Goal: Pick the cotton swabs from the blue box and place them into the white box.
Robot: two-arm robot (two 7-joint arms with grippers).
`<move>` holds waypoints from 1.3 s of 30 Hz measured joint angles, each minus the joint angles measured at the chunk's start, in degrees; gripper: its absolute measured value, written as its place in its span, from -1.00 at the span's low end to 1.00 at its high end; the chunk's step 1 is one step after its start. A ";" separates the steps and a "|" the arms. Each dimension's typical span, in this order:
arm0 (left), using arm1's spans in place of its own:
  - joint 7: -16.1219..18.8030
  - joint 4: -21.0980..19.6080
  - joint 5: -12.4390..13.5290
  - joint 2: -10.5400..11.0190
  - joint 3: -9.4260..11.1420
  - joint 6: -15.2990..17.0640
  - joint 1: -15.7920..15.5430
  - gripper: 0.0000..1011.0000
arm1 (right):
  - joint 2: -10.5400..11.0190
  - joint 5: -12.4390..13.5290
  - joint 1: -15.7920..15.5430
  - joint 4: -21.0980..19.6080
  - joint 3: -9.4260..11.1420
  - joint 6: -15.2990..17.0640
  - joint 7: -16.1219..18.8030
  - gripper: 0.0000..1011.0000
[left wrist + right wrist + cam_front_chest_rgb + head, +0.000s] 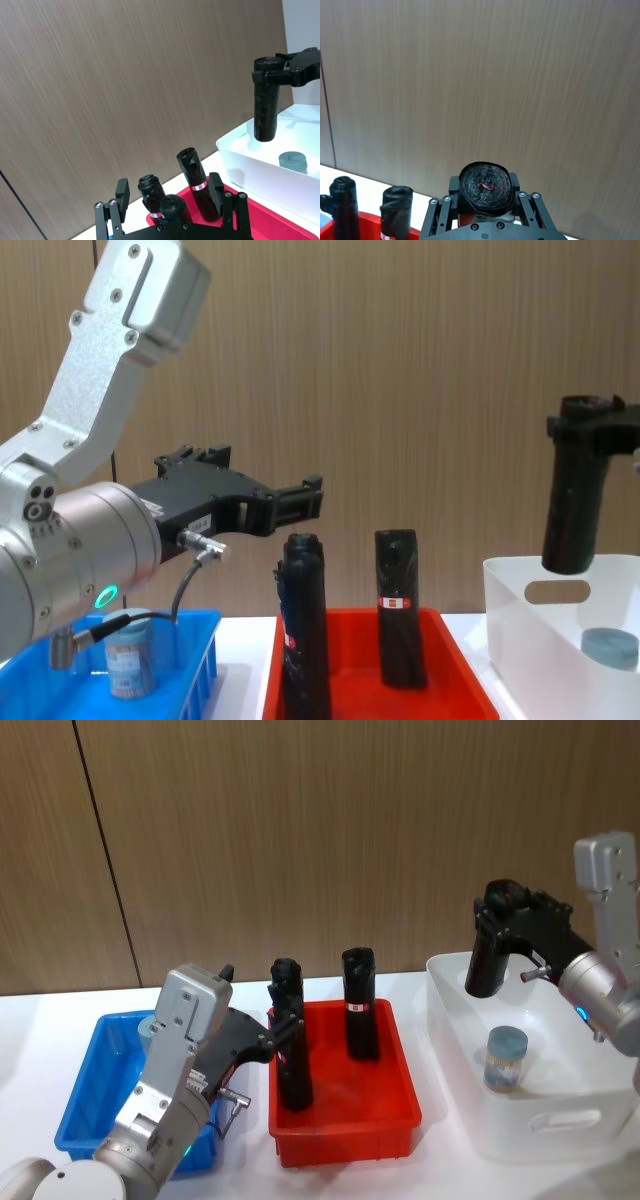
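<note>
You have the white box [455, 1050] on your right, the red tray [345, 1125] in the middle and the blue box [85, 1095] on your left. Your right gripper [497, 925] hangs over the white box's near-left part, clamped on a black wrapped roll [487, 960] held upright, its lower end above the rim. That is the risk here: the task calls for cotton swabs, and if you release now a roll drops into the white box, likely striking or tipping the one tub of cotton swabs [506, 1060] already standing on its floor. Your left gripper [285, 1030] is raised above the gap between the blue box and the red tray, fingers apart and holding nothing, close beside the left standing roll [290, 1040] in the tray; a careless sweep could knock that over. A second roll [360, 1005] stands further back. One more swab tub [130, 655] waits in the blue box, partly hidden by your left arm.
</note>
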 joint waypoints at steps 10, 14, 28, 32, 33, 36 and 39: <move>0.00 0.00 0.00 0.00 0.00 0.00 0.00 0.99 | -0.51 -0.72 1.40 4.17 -0.08 -1.15 -0.48 0.61; 0.00 0.00 0.00 0.00 0.00 0.00 0.00 0.99 | -0.67 -0.77 1.72 5.13 -0.13 -1.65 -0.53 0.85; 0.00 0.00 0.00 0.00 0.00 0.00 0.00 0.99 | -0.45 -0.75 1.18 4.88 0.00 -2.30 -0.17 0.98; 0.00 0.00 0.00 0.00 0.00 0.00 0.00 0.99 | -0.24 -0.64 0.69 4.16 0.11 -2.31 -0.01 0.98; 0.00 0.00 0.00 0.00 0.00 0.00 0.00 0.99 | -0.20 -0.59 0.58 4.00 0.13 -2.31 0.03 0.98; 0.00 0.00 0.00 0.00 0.00 0.00 0.00 0.99 | 0.06 -0.32 0.02 3.15 0.30 -2.31 0.26 0.98; 0.00 0.00 0.00 0.00 0.00 0.00 0.00 0.99 | 0.25 -0.22 -0.46 2.47 0.38 -2.26 0.41 0.98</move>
